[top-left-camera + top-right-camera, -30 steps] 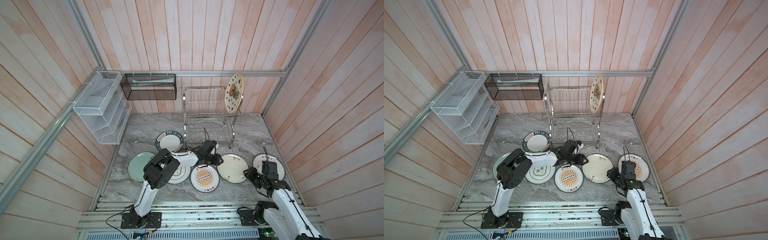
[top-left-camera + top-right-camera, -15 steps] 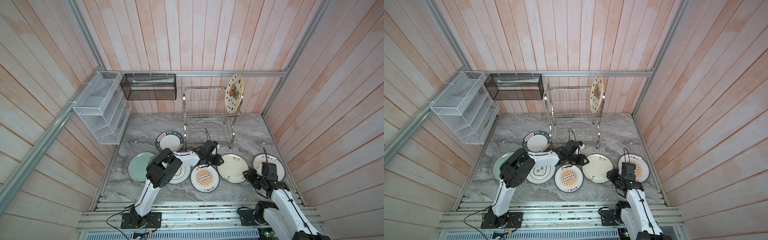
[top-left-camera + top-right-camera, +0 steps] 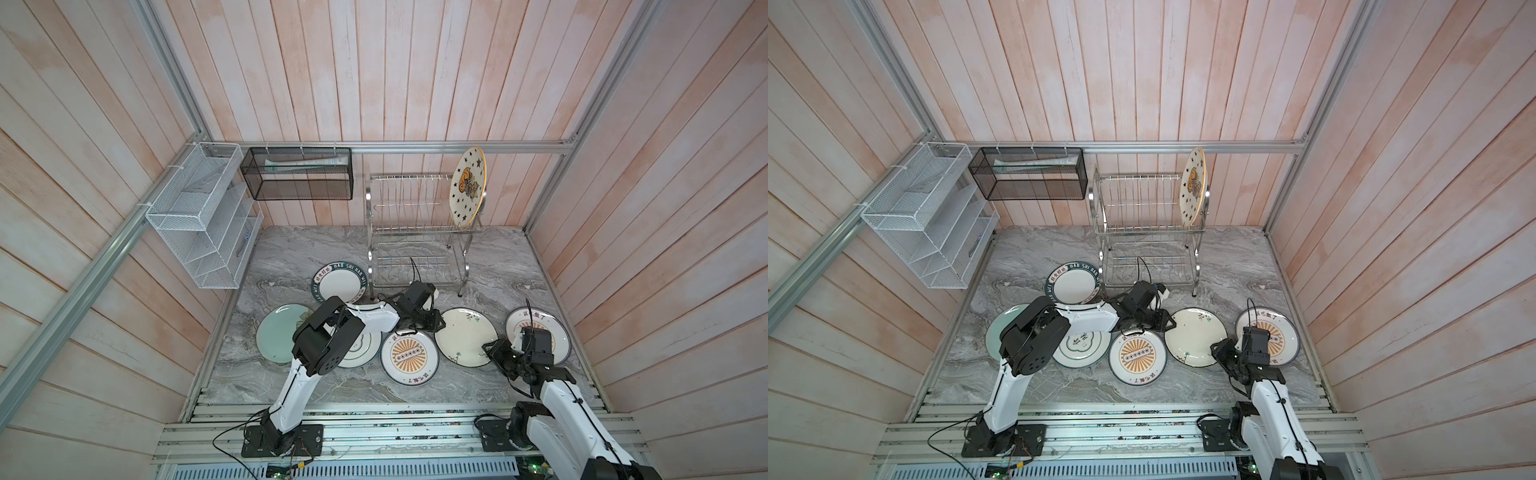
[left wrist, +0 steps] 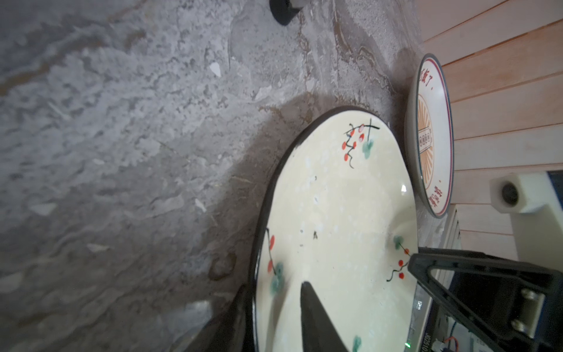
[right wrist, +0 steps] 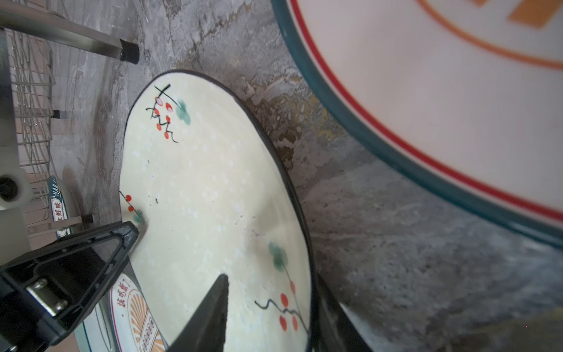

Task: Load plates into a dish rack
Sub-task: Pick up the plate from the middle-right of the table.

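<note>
1. The black left gripper (image 3: 434,326) sits at the left edge of the cream round ceramic plate (image 3: 463,334) with red-and-green floral sprigs and a dark rim. This plate lies flat on the grey marbled tabletop (image 3: 316,253), mid-scene, on the near side of the rack.
2. In the left wrist view the jaws are part-way apart and straddle the rim. One finger (image 4: 313,314) lies over the cream face and the other (image 4: 231,323) sits low outside the dark rim. It cannot be told whether they pinch the plate.
3. The black right gripper (image 3: 490,350) is at the same plate's near right edge, across from the left one.
4. In the right wrist view the jaws are likewise part-way apart, with one finger (image 5: 210,311) over the face and one (image 5: 332,314) outside the rim. Contact pressure cannot be told.
5. The two-tier shiny steel wire dish rack (image 3: 411,232) stands far centre. A round black-starred gold-rimmed plate (image 3: 467,187) stands upright at the right end of its upper tier.
6. The other plates lie flat on the tabletop:
   - The green-lettered white plate (image 3: 340,282) is just left of the rack's feet.
   - The pale green plate (image 3: 274,336) is at the left.
   - The green quatrefoil plate (image 3: 365,351) is partly under the left arm.
   - One orange sunburst plate (image 3: 409,357) is near centre.
   - A second sunburst plate (image 3: 561,336) is at the right, partly behind the right wrist.
</note>
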You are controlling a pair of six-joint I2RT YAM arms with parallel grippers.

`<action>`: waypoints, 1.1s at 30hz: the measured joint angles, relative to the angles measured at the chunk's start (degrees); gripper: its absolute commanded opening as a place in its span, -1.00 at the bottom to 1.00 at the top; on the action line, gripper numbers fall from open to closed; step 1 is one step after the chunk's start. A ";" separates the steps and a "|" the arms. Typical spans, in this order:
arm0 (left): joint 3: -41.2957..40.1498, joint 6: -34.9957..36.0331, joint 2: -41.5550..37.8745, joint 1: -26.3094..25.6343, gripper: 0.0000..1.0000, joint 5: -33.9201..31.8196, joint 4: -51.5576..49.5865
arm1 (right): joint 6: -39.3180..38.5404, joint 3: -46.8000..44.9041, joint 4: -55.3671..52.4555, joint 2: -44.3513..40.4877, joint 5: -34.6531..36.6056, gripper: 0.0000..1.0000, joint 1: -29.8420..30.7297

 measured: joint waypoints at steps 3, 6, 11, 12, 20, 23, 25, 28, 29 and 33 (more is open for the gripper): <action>0.00 0.11 0.00 -0.04 -0.52 0.00 -0.17 | 0.02 -0.28 0.09 -0.17 0.00 -0.17 0.00; 0.00 0.09 0.00 -0.02 -0.56 -0.02 -0.22 | 0.04 -0.42 0.04 -0.39 0.04 -0.20 -0.02; 0.00 0.00 0.00 0.11 -0.68 -0.07 -0.31 | 0.24 -0.63 -0.17 -0.66 0.20 -0.32 -0.26; 0.00 -0.09 0.00 0.13 -0.69 -0.02 -0.33 | 0.28 -0.63 -0.26 -0.68 0.31 -0.34 -0.28; -0.68 -1.14 -1.68 0.42 -0.82 0.20 0.48 | 0.44 -0.74 -1.14 -0.70 0.92 -0.54 -0.37; -0.81 -1.16 -2.51 0.50 -0.84 0.09 0.44 | 0.57 -0.76 -1.33 -0.87 0.92 -0.60 -0.44; -0.98 -1.16 -2.86 0.57 -0.84 0.07 0.44 | 0.63 -0.85 -1.49 -1.07 0.92 -0.64 -0.48; -1.38 -1.18 -3.41 0.68 -0.85 0.09 0.42 | 0.66 -0.94 -1.84 -1.40 0.92 -0.67 -0.61; -1.38 -1.18 -3.52 0.70 -0.86 0.04 0.48 | 0.63 -0.94 -1.88 -1.51 0.92 -0.70 -0.61; -1.38 -1.20 -3.72 0.92 -0.87 0.04 0.48 | 0.63 -0.94 -1.92 -1.92 0.92 -0.78 -0.70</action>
